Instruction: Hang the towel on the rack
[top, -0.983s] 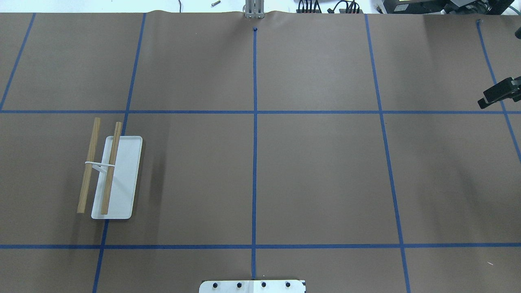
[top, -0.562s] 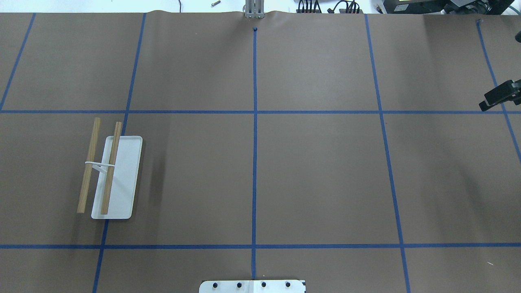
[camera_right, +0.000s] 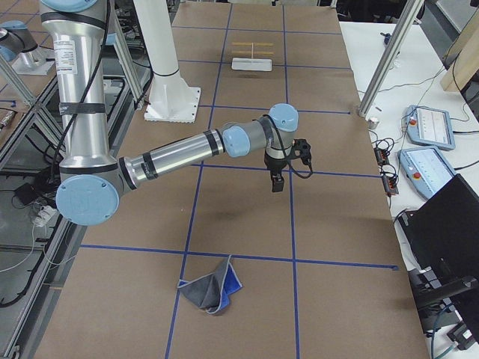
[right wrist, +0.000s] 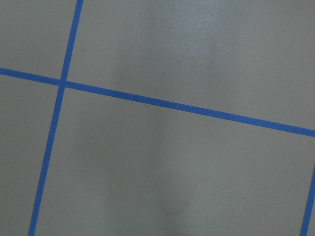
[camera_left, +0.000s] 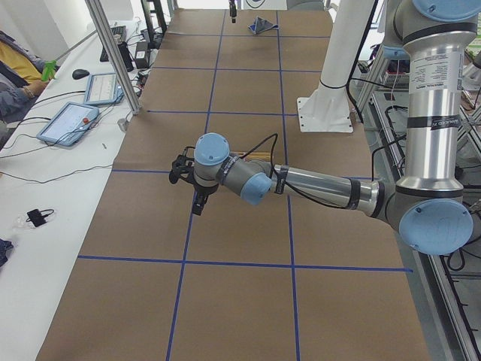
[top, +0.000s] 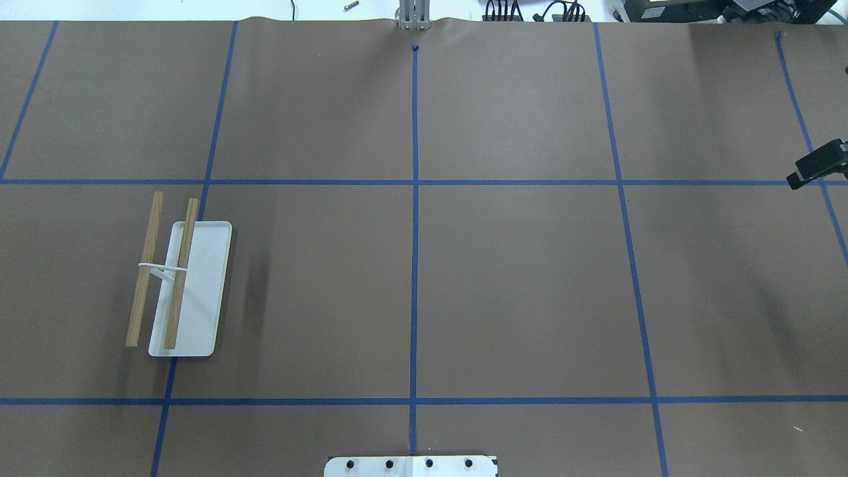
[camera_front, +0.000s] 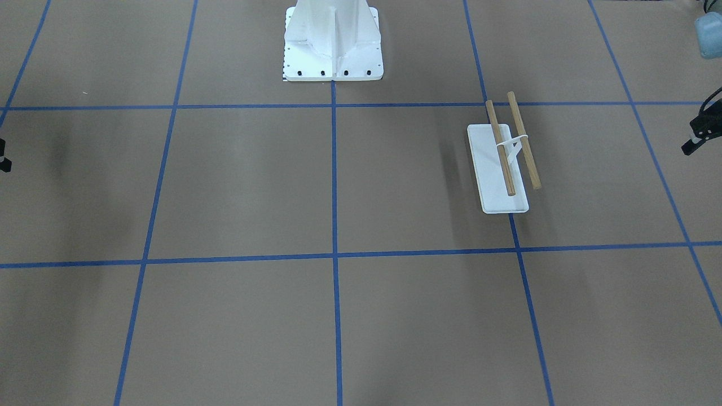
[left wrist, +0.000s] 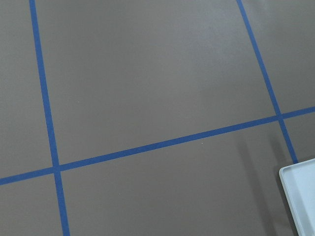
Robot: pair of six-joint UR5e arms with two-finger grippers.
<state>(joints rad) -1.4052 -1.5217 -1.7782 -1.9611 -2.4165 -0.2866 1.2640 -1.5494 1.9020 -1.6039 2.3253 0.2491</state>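
The towel (camera_right: 213,288) lies crumpled on the table at the robot's right end, blue and grey faces both showing. It also shows far off in the exterior left view (camera_left: 263,25). It is outside the overhead view. The rack (top: 179,285) stands bare at the left end, with two wooden rods over a white base (camera_front: 502,163). A corner of its base shows in the left wrist view (left wrist: 301,196). My right gripper (camera_right: 275,182) hangs over bare table, well short of the towel, and only a black part of it shows overhead (top: 816,169). My left gripper (camera_left: 198,204) hangs beyond the rack. I cannot tell whether either is open.
The large white bolted pedestal (camera_front: 333,51) stands at the robot's side of the table (top: 411,466). Blue tape lines grid the brown paper. Tablets (camera_left: 75,120) and cables lie on the operators' side bench, behind an aluminium post (camera_left: 113,53).
The black part of my right gripper has slid further right and slightly down toward the overhead view's edge. The rack has not moved.
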